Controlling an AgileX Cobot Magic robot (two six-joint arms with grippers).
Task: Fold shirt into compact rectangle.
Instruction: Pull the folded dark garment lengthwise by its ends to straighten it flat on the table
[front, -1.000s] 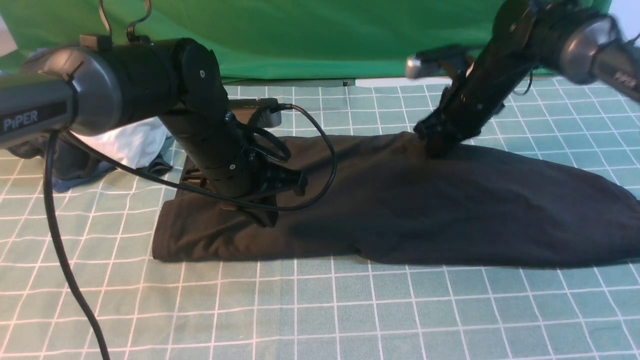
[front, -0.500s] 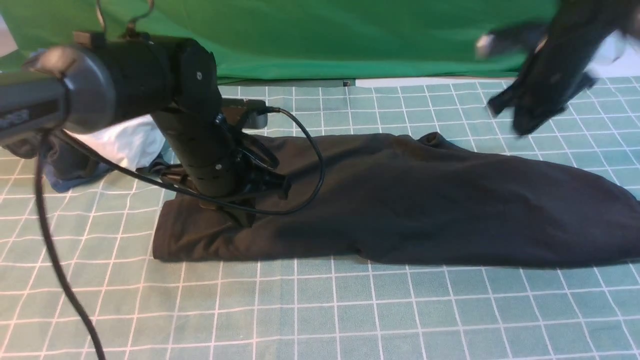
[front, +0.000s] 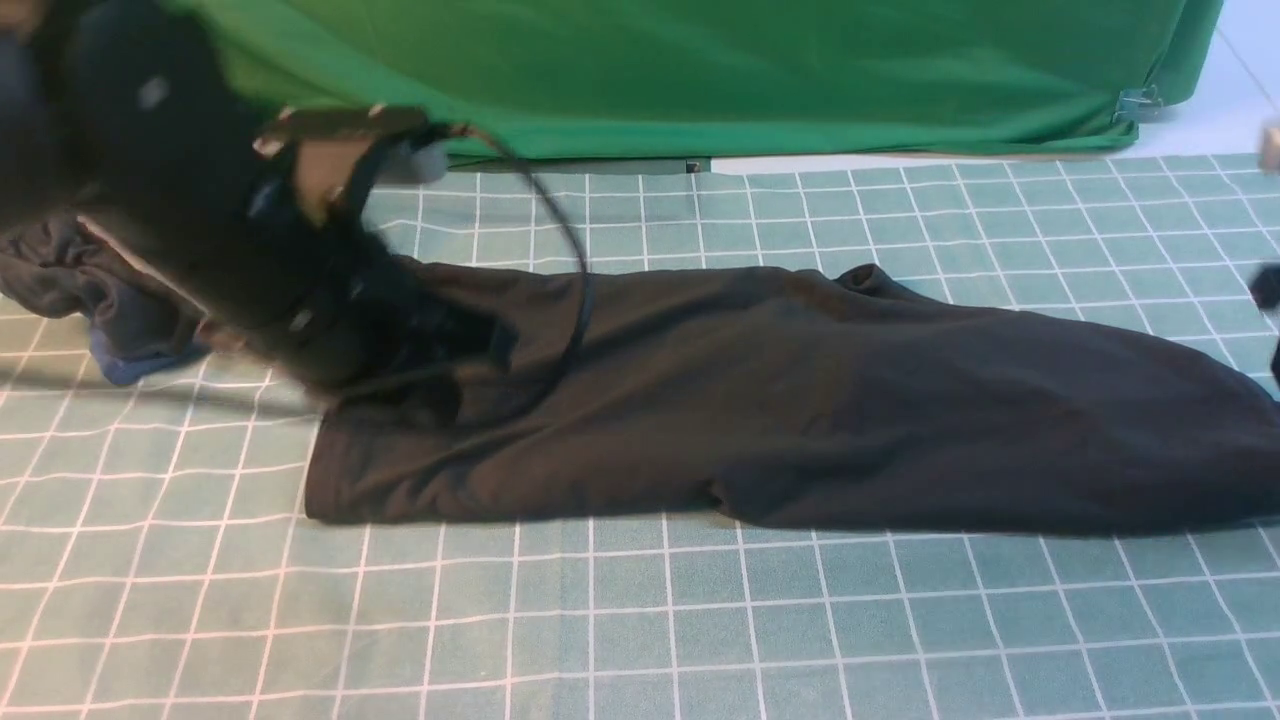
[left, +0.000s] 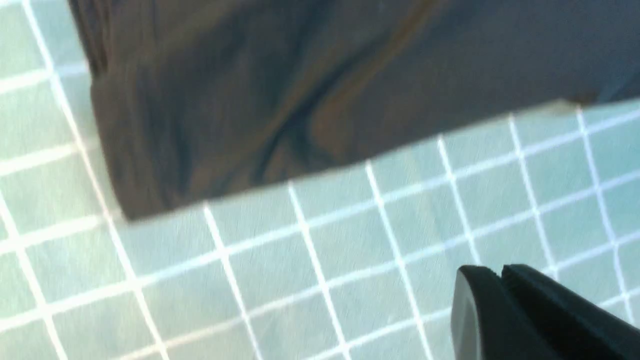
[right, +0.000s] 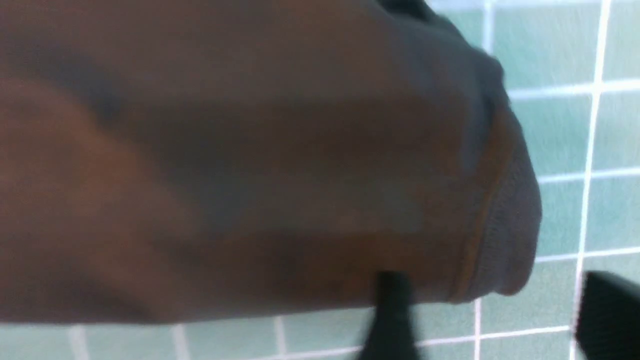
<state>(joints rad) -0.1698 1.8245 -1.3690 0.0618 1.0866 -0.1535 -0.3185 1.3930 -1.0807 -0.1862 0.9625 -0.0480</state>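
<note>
We are pulling away from the shirt (front: 800, 400): right gripper (right: 495, 305) now apart, left gripper (left: 501, 280) together, empty; this fold seems laid.

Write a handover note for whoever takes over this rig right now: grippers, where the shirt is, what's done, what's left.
Left gripper: shut, empty, above bare mat beside a corner of the shirt.
Right gripper: open, empty, by the shirt's right end.
Shirt: lies flat as a long narrow band across the mat, released by both grippers.
Done: apparently the lengthwise folds.
Left: fold the band end over end into a compact rectangle.
</note>
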